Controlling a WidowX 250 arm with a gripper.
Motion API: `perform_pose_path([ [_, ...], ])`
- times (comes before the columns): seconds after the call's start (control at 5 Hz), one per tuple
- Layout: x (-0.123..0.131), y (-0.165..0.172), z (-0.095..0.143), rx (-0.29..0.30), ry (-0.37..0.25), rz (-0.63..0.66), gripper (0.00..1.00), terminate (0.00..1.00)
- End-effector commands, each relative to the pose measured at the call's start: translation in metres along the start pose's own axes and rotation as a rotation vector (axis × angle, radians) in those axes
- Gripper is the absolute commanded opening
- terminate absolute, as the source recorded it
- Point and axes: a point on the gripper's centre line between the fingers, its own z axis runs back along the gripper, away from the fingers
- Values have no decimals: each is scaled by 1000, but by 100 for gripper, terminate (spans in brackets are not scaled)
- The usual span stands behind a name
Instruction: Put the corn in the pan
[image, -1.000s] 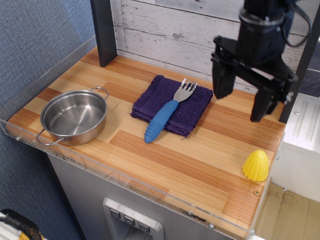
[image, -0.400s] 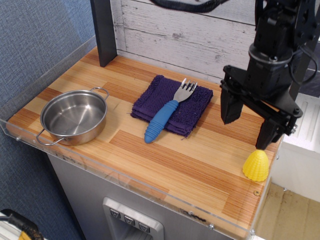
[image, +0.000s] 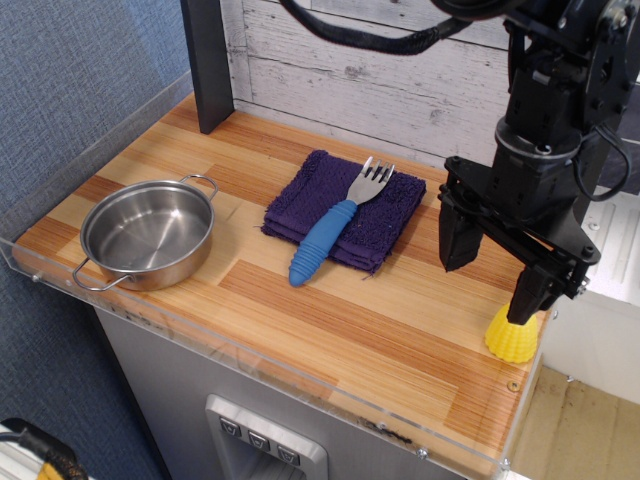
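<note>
The yellow toy corn (image: 512, 340) sits upright near the table's front right corner. The shiny steel pan (image: 148, 233) with wire loop handles stands empty at the front left. My black gripper (image: 490, 282) hangs open just above and left of the corn. Its right finger (image: 527, 296) covers the corn's top; its left finger (image: 452, 240) is well to the left. It holds nothing.
A folded purple cloth (image: 350, 212) lies mid-table with a blue-handled fork (image: 330, 237) on it. A dark post (image: 208, 62) stands at the back left. Clear acrylic walls (image: 90, 130) edge the left and front. The table's right edge is just past the corn.
The gripper has come down and forward toward the corn, staying open. Its right finger now overlaps the corn's top. The corn, pan, fork and cloth have not moved.
</note>
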Motion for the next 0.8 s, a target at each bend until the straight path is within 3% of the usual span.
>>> perform_pose_path([
  [0.0, 1, -8, -1, -3, -27, -19, 100, 0],
  [0.6, 11, -9, -13, 34, -48, -26, 100, 0],
])
